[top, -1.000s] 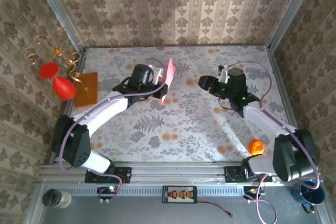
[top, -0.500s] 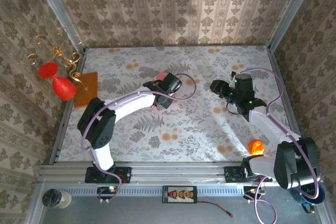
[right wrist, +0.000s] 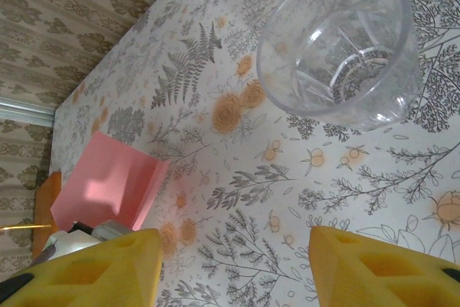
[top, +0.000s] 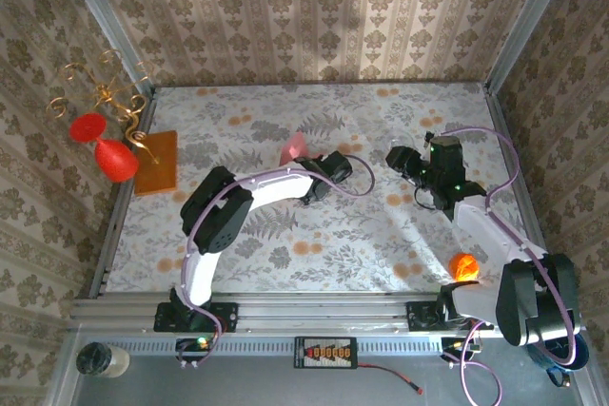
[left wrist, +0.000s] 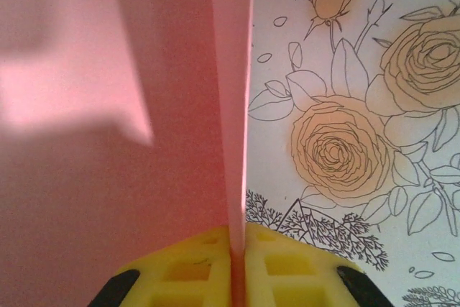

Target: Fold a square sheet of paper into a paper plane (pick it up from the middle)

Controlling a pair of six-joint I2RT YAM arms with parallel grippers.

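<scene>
Moved: the left arm has swung from the left half of the table to its middle. The square sheet of paper, which stood tall at the gripper a second ago, now shows from above as a small pink patch. The right arm has drawn back slightly toward its own side.
Left fingers: the left gripper has its yellow pads pressed together on the sheet, which runs edge-on out of the seam between them.
Sheet at the left wrist: one pink face fills the left half of the view, with a brighter patch of light on it. Its outer edges are cut off, so its outline cannot be read here.
Sheet from the right wrist: a pink piece with a folded flap, near the table's middle. Its lower edge is hidden behind a grey metal part and the near yellow pad.
Right fingers: the right gripper holds its pads well apart, with patterned cloth between them. The pads are cut off by the bottom edge.
Clear cup: stands on the cloth ahead of the right gripper, well apart from the sheet.
Orange sheet: flat at the table's left edge, beside a red goblet.
Hard to tell: from above, the left fingers are hidden under the wrist. Whether the pink sheet touches the cloth cannot be told.
</scene>
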